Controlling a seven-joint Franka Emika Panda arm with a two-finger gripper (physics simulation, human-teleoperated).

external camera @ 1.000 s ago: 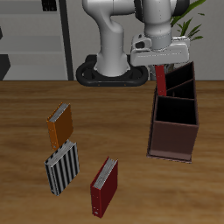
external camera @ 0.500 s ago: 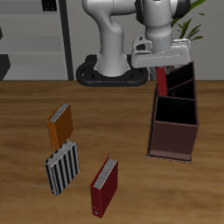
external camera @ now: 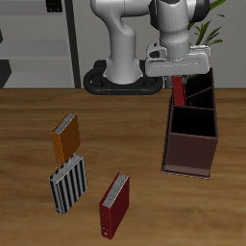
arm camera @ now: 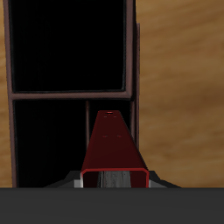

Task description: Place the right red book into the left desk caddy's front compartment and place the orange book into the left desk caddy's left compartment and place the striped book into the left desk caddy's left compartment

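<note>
Three books stand upright on the table (external camera: 29, 115) in the exterior view, all well clear of the arm: orange book (external camera: 64, 137) farthest back, striped book (external camera: 68, 183) just in front of it, right red book (external camera: 113, 204) (dark maroon) nearest the table's front edge, beside the striped one. None of them touches the left desk caddy (external camera: 187, 163), which sits well apart to the side, long axis running front to back, black-lined compartments open upward. Gripper (external camera: 178, 73) hangs over the caddy's rear half, jaws clamped on a fourth book, a brighter crimson book (external camera: 178, 92). That book hangs roughly upright, its lower end down at the caddy's rim level by the inner wall. Whether it touches the wall can't be told from here.

Wrist view: looks straight down the crimson book (arm camera: 112, 149), spine toward the camera, white page edge visible at the near end between the grey finger bodies. Beyond it are the caddy's dark compartments and a divider (arm camera: 70, 94); the book's far end lines up near the outer wall (arm camera: 136, 52), with bare wooden tabletop (arm camera: 184, 70) beside it. Depth of insertion unclear.
</note>
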